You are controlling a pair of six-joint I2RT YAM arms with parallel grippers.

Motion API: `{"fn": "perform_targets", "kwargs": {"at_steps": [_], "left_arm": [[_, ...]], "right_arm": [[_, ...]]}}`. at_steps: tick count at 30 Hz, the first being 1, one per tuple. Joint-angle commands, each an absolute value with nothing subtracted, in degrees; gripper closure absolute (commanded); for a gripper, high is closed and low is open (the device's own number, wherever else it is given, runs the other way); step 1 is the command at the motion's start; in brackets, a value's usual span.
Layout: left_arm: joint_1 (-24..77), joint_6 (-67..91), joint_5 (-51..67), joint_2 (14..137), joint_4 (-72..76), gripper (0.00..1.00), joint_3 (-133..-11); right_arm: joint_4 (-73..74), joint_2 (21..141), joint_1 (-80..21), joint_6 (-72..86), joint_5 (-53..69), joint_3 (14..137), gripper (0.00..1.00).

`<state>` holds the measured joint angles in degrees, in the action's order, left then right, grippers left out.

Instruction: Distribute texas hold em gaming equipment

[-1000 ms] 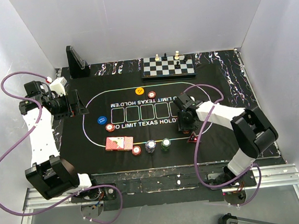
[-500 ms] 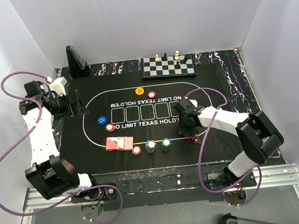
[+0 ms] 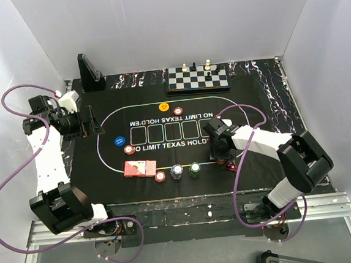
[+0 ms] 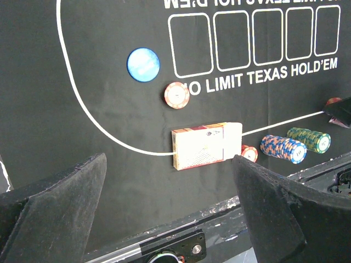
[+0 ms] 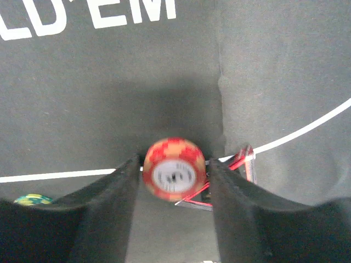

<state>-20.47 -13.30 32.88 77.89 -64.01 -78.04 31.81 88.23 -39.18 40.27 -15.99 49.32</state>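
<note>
A red-and-white chip stands blurred on the mat between the fingers of my right gripper, with a thin gap on each side. The jaws stand partly open. Just under it and to its right lies the dark red triangular marker, also seen in the top view as the marker. The red-backed cards lie at the oval's near edge, with a red chip, a blue stack and a green stack beside them. My left gripper is wide open and holds nothing, high over the mat's left side.
Single chips lie on the mat: orange, red-white, blue, red. A chessboard with pieces sits at the back. A black stand is at the back left. White walls enclose three sides.
My right gripper has shifted a little toward the near edge, over the triangular marker, and its jaws have eased apart slightly. The left arm has not moved.
</note>
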Motion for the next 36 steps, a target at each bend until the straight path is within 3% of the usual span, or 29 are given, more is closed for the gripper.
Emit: {"fn": "perform_targets", "kwargs": {"at_steps": [1, 3, 7, 14, 23, 36], "left_arm": [[-20.65, -13.8, 34.45, 76.11, -63.81, 0.0, -77.43], [-20.65, -13.54, 34.63, 75.94, -63.72, 0.0, -77.34], [-20.74, -13.53, 34.89, 75.41, -63.63, 0.0, -76.55], [-20.66, -17.74, 34.28, 76.02, -67.31, 0.0, -77.25], [-20.65, -20.84, 36.12, 79.54, -71.28, 0.0, -79.63], [-20.74, -12.4, 36.47, 79.98, -65.83, 0.0, -79.63]], "right_arm": [[36.73, 86.66, -39.64, 39.56, -17.66, 53.25, 0.31], [38.31, 85.87, -39.64, 38.85, -18.19, 55.53, 0.23], [41.48, 84.03, -40.34, 37.53, -18.72, 60.46, 0.18], [41.66, 81.74, -46.65, 31.83, -15.38, 69.6, 0.17], [38.41, 89.37, -59.93, 27.07, -11.26, 75.67, 0.12], [37.0, 97.55, -62.49, 25.84, -7.3, 77.78, 0.09]]}}
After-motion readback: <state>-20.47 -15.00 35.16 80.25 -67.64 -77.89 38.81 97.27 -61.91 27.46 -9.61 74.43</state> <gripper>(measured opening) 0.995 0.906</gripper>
